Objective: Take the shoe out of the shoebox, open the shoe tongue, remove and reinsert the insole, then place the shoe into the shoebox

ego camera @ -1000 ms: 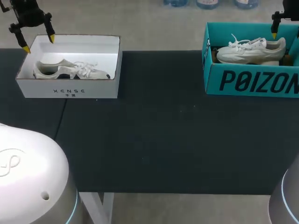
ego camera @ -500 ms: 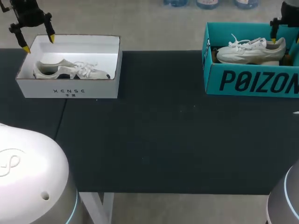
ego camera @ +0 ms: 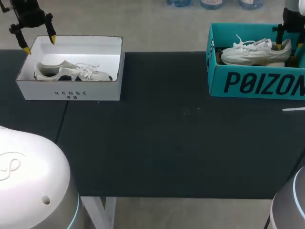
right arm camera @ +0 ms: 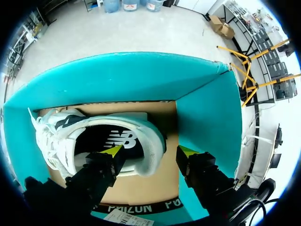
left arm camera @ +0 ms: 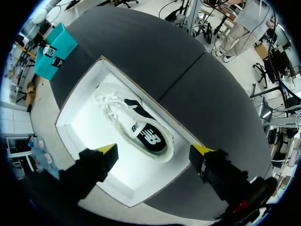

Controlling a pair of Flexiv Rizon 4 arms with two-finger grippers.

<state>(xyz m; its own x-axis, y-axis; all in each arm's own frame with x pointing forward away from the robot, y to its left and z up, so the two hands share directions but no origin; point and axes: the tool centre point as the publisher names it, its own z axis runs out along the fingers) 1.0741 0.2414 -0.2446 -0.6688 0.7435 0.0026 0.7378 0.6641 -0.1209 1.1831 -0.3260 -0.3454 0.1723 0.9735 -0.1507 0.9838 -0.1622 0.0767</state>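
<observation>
Presently the white shoe (right arm camera: 61, 136) is lying in the teal shoebox (right arm camera: 122, 77), its heel sitting between the wide-spread fingers of the right gripper (right arm camera: 150, 151). A shallow pinch would be risking the heel slipping, or the outer finger catching the box wall.

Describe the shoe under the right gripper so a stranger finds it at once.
On the dark table, look to the teal box at the right. The white shoe lies inside it, heel under the right gripper; the other shoe lies in a white box.
</observation>
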